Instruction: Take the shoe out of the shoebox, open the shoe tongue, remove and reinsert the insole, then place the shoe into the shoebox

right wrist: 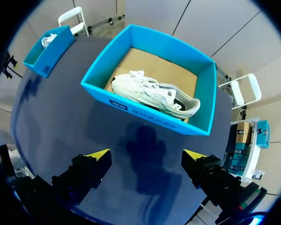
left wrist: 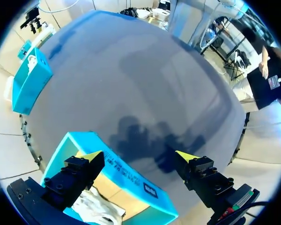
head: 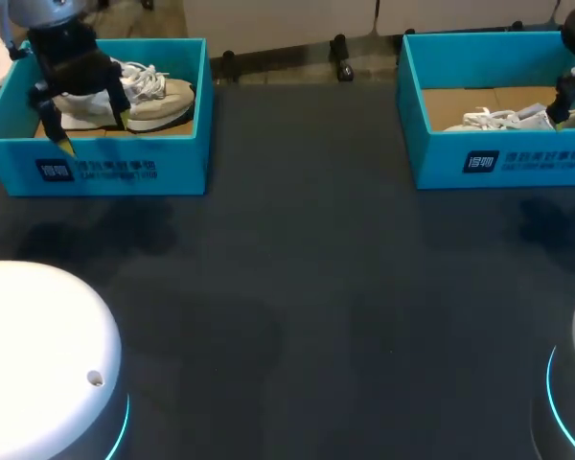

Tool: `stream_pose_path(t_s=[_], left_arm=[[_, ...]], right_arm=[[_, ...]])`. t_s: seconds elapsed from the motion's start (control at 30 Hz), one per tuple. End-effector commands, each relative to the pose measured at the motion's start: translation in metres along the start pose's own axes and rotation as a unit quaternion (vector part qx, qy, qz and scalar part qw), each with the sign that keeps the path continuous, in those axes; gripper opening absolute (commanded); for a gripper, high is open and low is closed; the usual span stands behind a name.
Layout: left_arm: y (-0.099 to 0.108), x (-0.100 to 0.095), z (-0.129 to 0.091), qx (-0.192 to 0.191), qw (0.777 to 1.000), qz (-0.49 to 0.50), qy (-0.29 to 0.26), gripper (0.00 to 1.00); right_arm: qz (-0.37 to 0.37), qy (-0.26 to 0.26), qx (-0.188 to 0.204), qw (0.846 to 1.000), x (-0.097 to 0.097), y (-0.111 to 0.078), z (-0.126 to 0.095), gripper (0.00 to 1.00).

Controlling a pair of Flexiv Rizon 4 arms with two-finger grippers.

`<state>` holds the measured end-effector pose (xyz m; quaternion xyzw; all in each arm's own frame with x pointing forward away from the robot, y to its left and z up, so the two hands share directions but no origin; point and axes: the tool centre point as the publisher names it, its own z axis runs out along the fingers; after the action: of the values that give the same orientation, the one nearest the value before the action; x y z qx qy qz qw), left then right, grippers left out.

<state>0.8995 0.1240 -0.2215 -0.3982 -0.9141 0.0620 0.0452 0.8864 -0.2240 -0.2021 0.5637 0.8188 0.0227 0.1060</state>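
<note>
A white and beige shoe (head: 134, 96) lies in the left teal shoebox (head: 125, 168). My left gripper (head: 94, 134) hangs open over it. In the left wrist view the open left gripper (left wrist: 138, 157) straddles that box's printed wall (left wrist: 126, 173), and a bit of white shoe (left wrist: 96, 208) shows under one finger. A second white shoe (head: 503, 119) lies in the right shoebox (head: 517, 158), with my right arm (head: 567, 91) above its right end. In the right wrist view the right gripper (right wrist: 146, 154) stands open and empty, with this shoe (right wrist: 152, 93) and its box (right wrist: 145, 112) ahead of the fingers.
The dark table (head: 297, 287) stretches between and in front of the two boxes. Each wrist view also shows the other box far off: the right box (left wrist: 30, 77) and the left box (right wrist: 49, 51). White robot bases (head: 38, 364) stand at the near corners.
</note>
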Motion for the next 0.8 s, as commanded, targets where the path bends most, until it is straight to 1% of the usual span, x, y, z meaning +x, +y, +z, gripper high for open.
stream_pose_path(t_s=[0.03,0.07,0.1,0.13,0.2,0.27,0.33,0.4,0.47,0.53,0.63,0.67,0.7,0.77,0.8], left_arm=[[0.020,0.019,-0.011,-0.003,0.999,0.034,0.000,1.00],[0.025,0.022,-0.014,0.009,0.999,0.037,-0.002,1.00],[0.028,0.024,-0.015,0.005,0.999,0.040,0.003,1.00],[0.029,0.026,-0.017,0.012,0.998,0.056,0.003,1.00],[0.033,0.028,-0.018,0.007,0.998,0.058,0.009,1.00],[0.039,0.030,-0.018,0.011,0.997,0.073,0.014,1.00],[0.043,0.032,-0.017,0.025,0.994,0.108,0.015,1.00],[0.046,0.034,-0.017,0.029,0.988,0.151,0.018,1.00],[0.050,0.036,-0.017,0.019,0.985,0.173,0.021,1.00],[0.056,0.038,-0.016,0.021,0.979,0.203,0.020,1.00],[0.069,0.040,-0.015,-0.003,0.969,0.246,0.029,1.00],[0.073,0.040,-0.015,-0.025,0.968,0.245,0.040,1.00],[0.077,0.041,-0.014,-0.037,0.965,0.257,0.044,1.00],[0.087,0.043,-0.015,-0.057,0.958,0.278,0.045,1.00],[0.091,0.044,-0.015,-0.060,0.955,0.288,0.043,1.00]], right_arm=[[0.000,-0.001,0.000,1.000,0.000,0.000,0.000,1.00],[0.000,-0.001,0.000,1.000,0.000,0.000,0.000,1.00],[0.000,-0.001,0.000,1.000,0.000,0.000,0.000,1.00],[0.000,-0.001,0.000,1.000,0.000,0.000,0.000,1.00],[0.000,-0.001,0.000,1.000,0.000,0.000,0.000,1.00],[0.000,-0.001,0.000,1.000,0.000,0.000,0.000,1.00],[0.000,-0.001,0.000,1.000,0.000,0.000,0.000,1.00],[0.000,-0.001,0.000,1.000,0.000,0.000,0.000,1.00],[0.000,-0.001,0.000,1.000,0.000,0.000,0.000,1.00],[0.000,-0.001,0.000,1.000,0.000,0.000,0.000,1.00],[0.000,-0.001,0.000,1.000,0.000,0.000,0.000,1.00],[0.000,-0.001,0.000,1.000,0.000,0.000,0.000,1.00],[0.000,-0.001,0.000,1.000,0.000,0.000,0.000,1.00],[0.000,-0.001,0.000,1.000,0.000,0.000,0.000,1.00],[0.000,-0.001,0.000,1.000,0.000,0.000,0.000,1.00]])
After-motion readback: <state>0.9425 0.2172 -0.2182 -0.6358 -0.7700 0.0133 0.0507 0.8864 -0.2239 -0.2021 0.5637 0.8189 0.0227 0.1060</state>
